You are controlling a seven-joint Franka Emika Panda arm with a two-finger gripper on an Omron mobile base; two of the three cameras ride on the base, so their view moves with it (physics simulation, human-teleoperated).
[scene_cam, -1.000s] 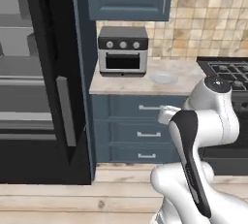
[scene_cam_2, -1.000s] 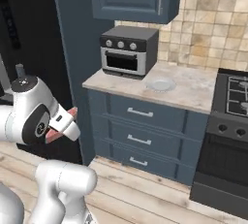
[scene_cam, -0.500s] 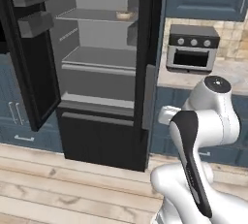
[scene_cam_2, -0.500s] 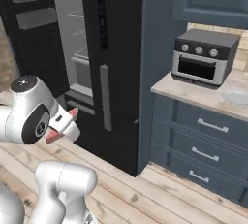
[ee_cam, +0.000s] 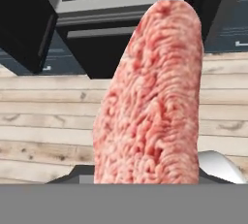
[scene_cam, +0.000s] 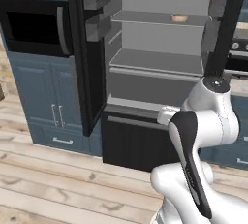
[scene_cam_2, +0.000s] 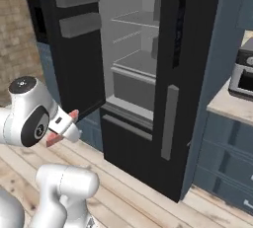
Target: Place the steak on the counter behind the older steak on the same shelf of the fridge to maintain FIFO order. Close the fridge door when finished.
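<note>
The base has driven from the counter to face the open fridge (scene_cam: 160, 68).

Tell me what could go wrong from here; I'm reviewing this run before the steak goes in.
The steak stands on edge in the shut gripper, so it could slip on the lift. The older steak sits at the right of the top shelf; reaching behind may bump it. The right fridge door stands near that path.

Flat, even rendered light with no clear source and only faint shadows. The fridge (scene_cam: 160, 48) interior reads bright grey. The hand view's close steak (ee_cam: 150, 97) looks coarse and soft, edges pixelated toward 6 o'clock.
</note>
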